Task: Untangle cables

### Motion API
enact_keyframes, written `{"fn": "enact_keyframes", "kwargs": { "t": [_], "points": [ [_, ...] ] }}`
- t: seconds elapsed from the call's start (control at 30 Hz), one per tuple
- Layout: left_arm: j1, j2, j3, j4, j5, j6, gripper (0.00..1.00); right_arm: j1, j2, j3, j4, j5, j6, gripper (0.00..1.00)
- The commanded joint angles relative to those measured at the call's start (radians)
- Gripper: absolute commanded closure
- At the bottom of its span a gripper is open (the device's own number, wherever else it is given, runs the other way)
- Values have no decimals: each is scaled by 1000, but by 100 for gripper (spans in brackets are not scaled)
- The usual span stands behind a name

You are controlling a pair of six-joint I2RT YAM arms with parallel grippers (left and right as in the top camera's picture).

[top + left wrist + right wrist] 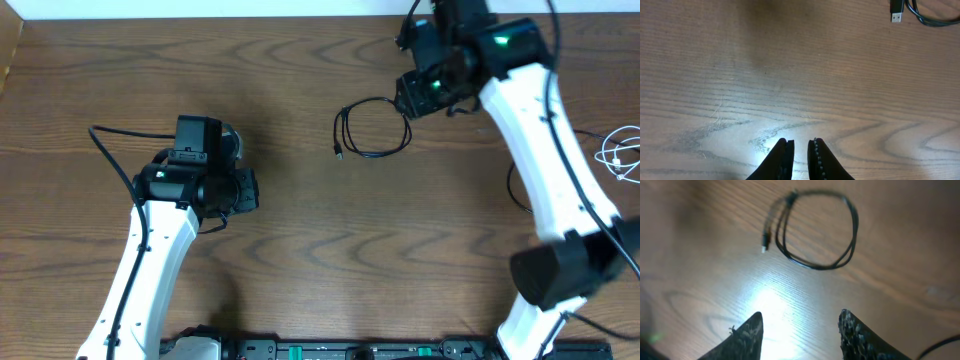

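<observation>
The black cable [380,156] lies in a loose loop on the wooden table, right of centre at the back, its plug end pointing to the front. The white cable [622,152] lies bunched at the far right edge, apart from the black one. My right gripper [405,95] hovers at the loop's right side, open and empty; in the right wrist view its fingers [800,315] are spread, with the black loop [856,225] ahead of them. My left gripper [250,190] is far to the left, nearly closed and empty [800,142]; only the black cable's plug [896,15] shows at its top right.
The wooden table [300,60] ends at a white wall along the back. A thick black robot cable [110,140] arcs beside the left arm. The arms' bases and a black rail [350,350] sit along the front edge.
</observation>
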Motion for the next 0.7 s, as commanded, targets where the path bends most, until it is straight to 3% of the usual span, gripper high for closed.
{"fn": "enact_keyframes", "kwargs": {
  "t": [0.0, 0.13, 0.33, 0.57, 0.67],
  "points": [
    [-1, 5, -6, -9, -3, -13, 84, -25, 74, -13, 0, 32, 207, 55],
    [-1, 5, -6, -14, -3, -13, 84, -62, 158, -14, 3, 16, 320, 55],
    [-1, 5, -6, -9, -3, -13, 84, -89, 252, -14, 24, -44, 285, 48],
    [-1, 5, -6, 3, -3, -13, 83, -77, 318, -14, 38, 30, 249, 50],
    [-1, 5, -6, 3, -3, -13, 84, -70, 353, -14, 55, 85, 340, 53]
  ]
}}
